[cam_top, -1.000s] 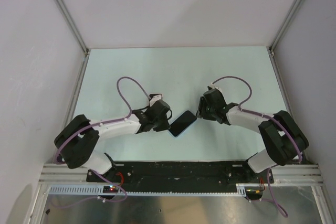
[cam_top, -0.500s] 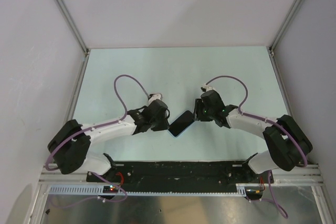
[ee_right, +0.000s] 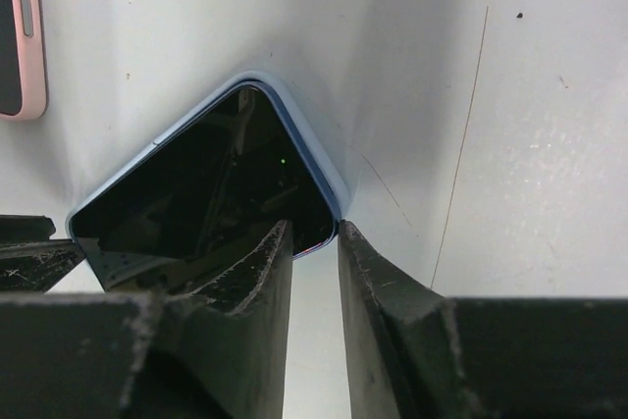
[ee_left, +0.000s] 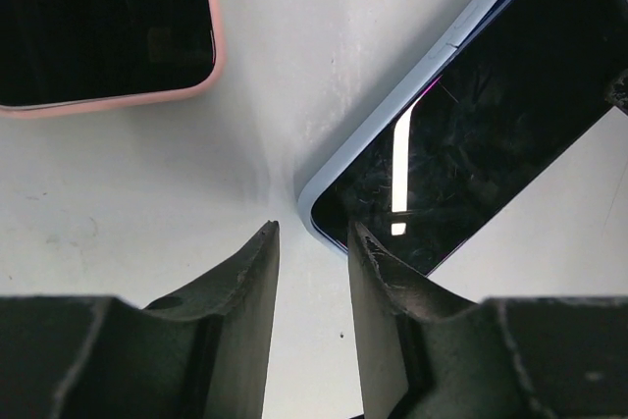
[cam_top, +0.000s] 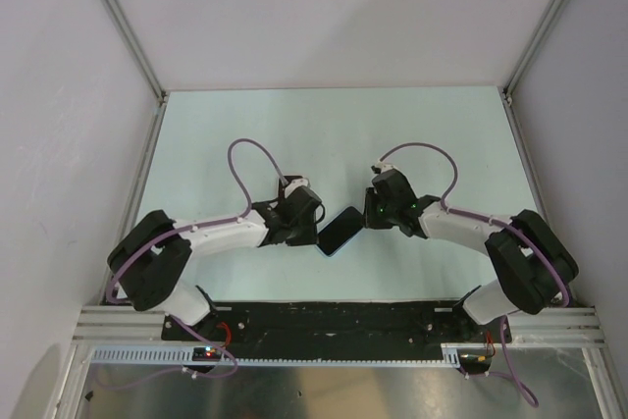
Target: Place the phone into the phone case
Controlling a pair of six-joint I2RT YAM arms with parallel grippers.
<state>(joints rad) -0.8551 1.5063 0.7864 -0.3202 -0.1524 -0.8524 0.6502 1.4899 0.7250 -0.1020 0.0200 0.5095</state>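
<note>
The phone [cam_top: 340,231] lies aslant on the table [cam_top: 294,134] just below the middle of the top view, between the left gripper [cam_top: 313,228] at its lower-left end and the right gripper [cam_top: 369,214] at its upper-right end. In the left wrist view it fills the upper right, one corner just above the fingertips, and a second phone in a pink case [ee_left: 98,26] lies apart in the upper left. In the right wrist view, the second phone is at the upper left edge.
</note>
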